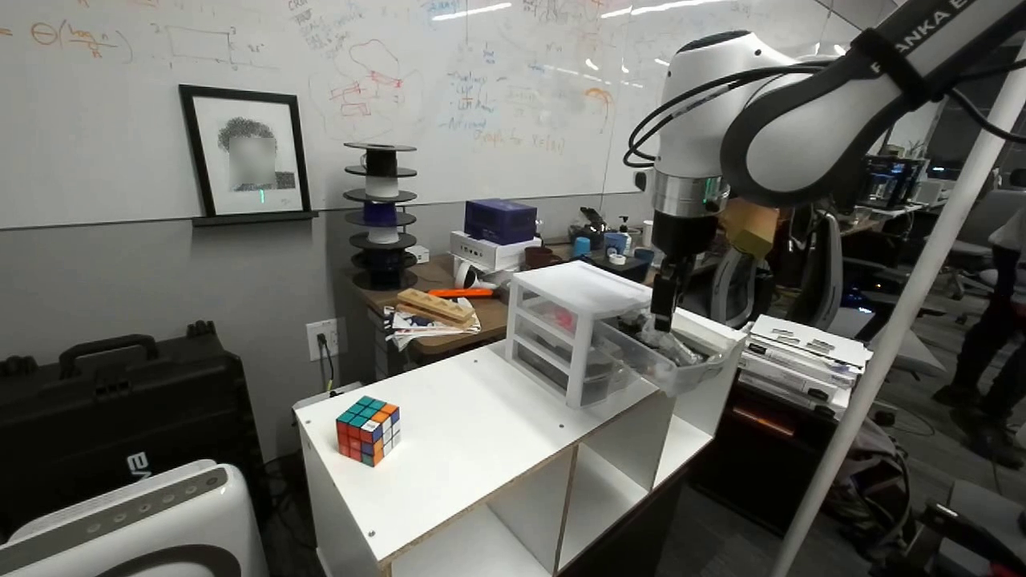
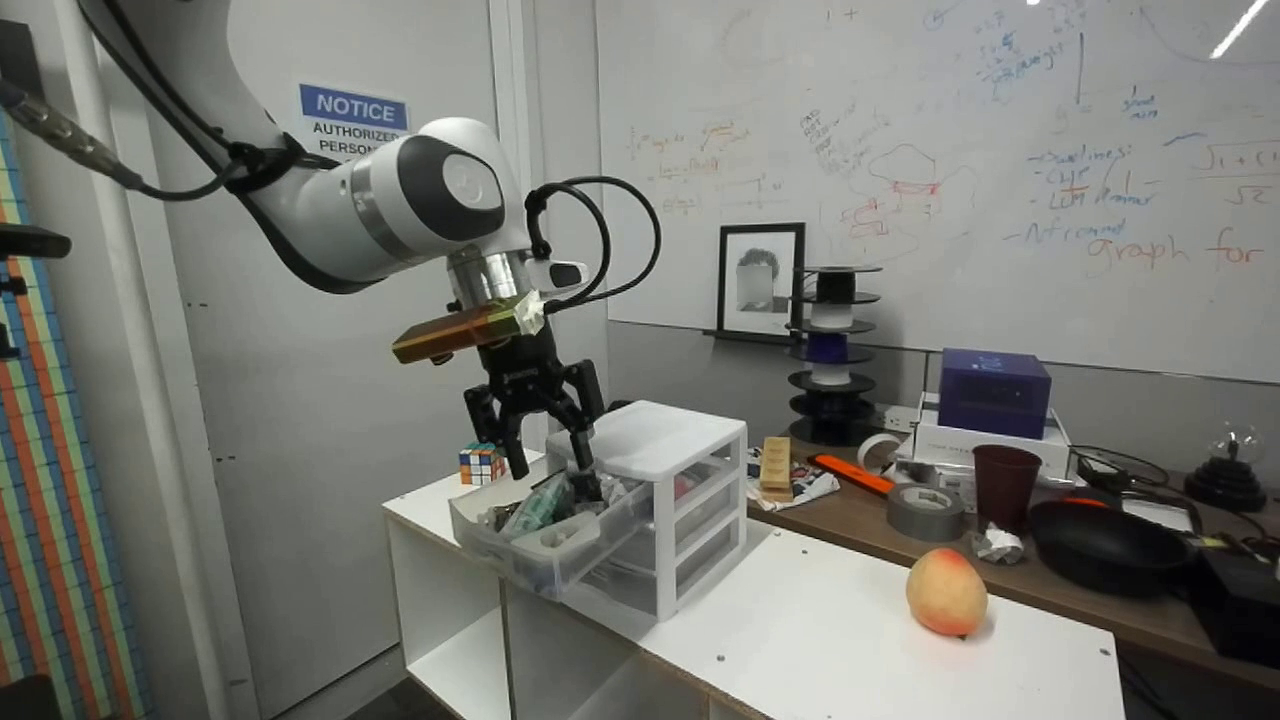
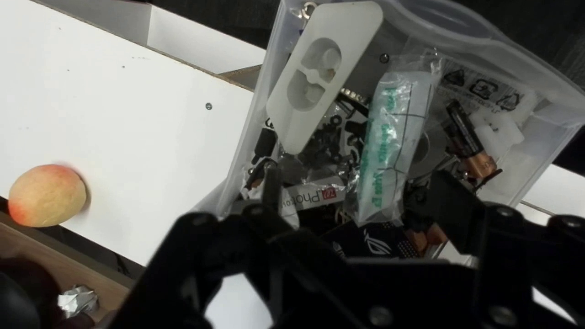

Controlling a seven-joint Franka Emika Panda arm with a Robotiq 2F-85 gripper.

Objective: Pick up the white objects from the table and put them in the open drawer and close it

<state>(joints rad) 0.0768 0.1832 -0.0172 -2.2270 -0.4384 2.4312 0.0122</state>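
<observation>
My pincer (image 2: 550, 468) hung spread wide above the pulled-out drawer (image 2: 602, 545) of the plastic cabinet (image 2: 668, 436) on the white worktop (image 2: 820, 640). In that drawer a white oblong piece (image 3: 314, 76) lay near one side wall, its two hollows facing up, sharing the space with a clear bag (image 3: 390, 137) marked in green print, some batteries (image 3: 468, 132) and a jumble of small dark parts (image 3: 327, 137). A puzzle cube (image 1: 367, 430) and a peach (image 2: 946, 592) sat apart on the worktop.

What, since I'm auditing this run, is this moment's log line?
jaws: open, over drawer | drawer: pulled out, not yet closed | white oblong piece: inside drawer | puzzle cube, peach-like fruit: on table
</observation>
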